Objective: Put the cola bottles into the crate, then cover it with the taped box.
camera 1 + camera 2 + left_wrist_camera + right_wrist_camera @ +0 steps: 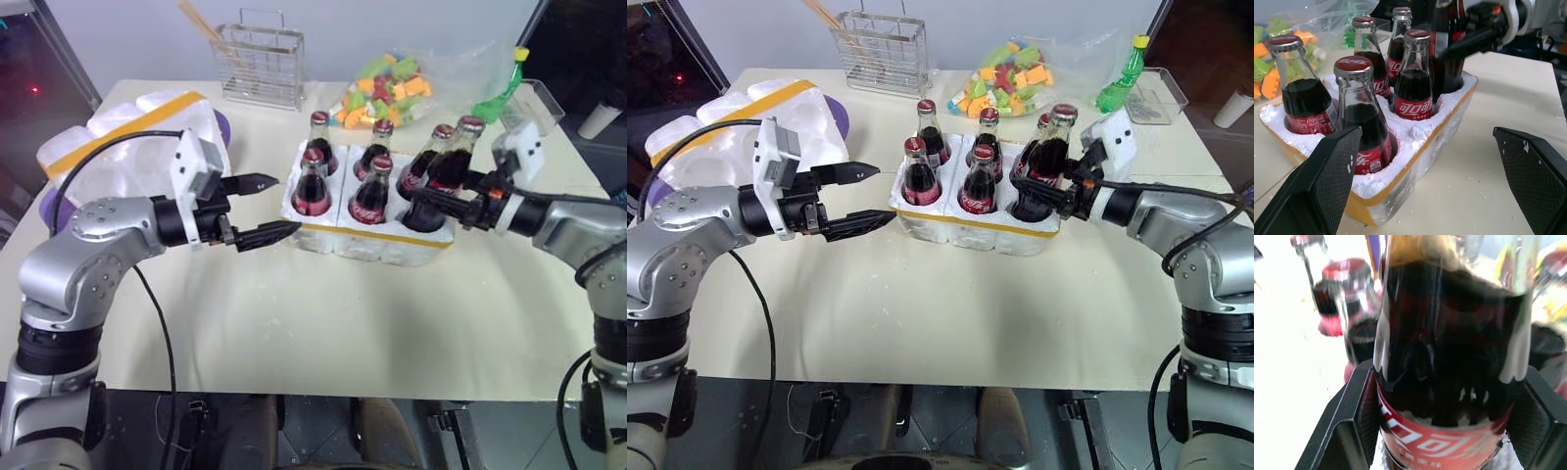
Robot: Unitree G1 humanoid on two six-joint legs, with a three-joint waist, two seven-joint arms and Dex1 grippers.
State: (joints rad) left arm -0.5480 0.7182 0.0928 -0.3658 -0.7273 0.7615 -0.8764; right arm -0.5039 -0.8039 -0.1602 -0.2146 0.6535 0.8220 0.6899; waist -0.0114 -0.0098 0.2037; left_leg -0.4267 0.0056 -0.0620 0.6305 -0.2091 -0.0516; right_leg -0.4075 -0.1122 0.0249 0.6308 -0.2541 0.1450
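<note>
Right gripper (1058,191) clamped on a cola bottle (1050,157) at the crate's (970,227) 3 o'clock corner, left gripper (867,196) spread empty at its 9 o'clock

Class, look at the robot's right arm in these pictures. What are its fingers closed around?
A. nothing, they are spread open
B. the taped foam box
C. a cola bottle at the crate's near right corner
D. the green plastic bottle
C. The right gripper has its fingers clamped on a cola bottle at the near right corner of the crate.
</note>
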